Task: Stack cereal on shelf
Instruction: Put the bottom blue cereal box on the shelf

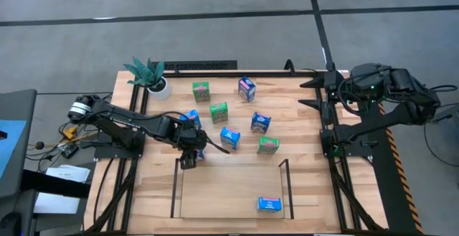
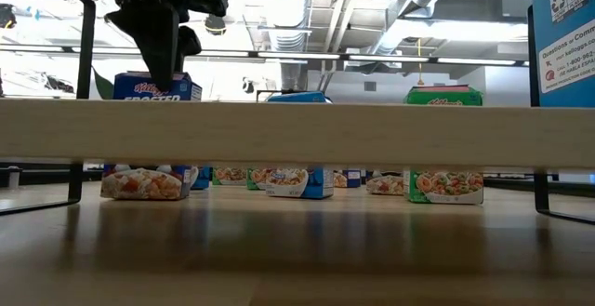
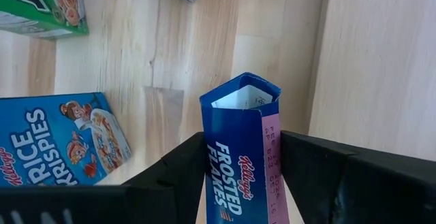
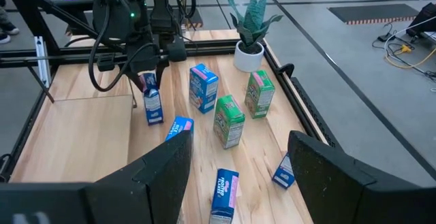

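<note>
Frosted Flakes box (image 3: 242,152) upright, long axis vertical, clenched in my left gripper (image 1: 191,147) just outside the shelf's (image 1: 178,186) far-left corner; wood base lies beside it. Right gripper (image 1: 313,92) parked, fingers spread, at bench's right edge.

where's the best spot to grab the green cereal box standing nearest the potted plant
Take the green cereal box across its two narrow sides near the top, coming straight down. It stands upright and apart from its neighbours, and the potted plant leaves clear space on one side. The left end effector is busy with a Frosted Flakes box.
</note>
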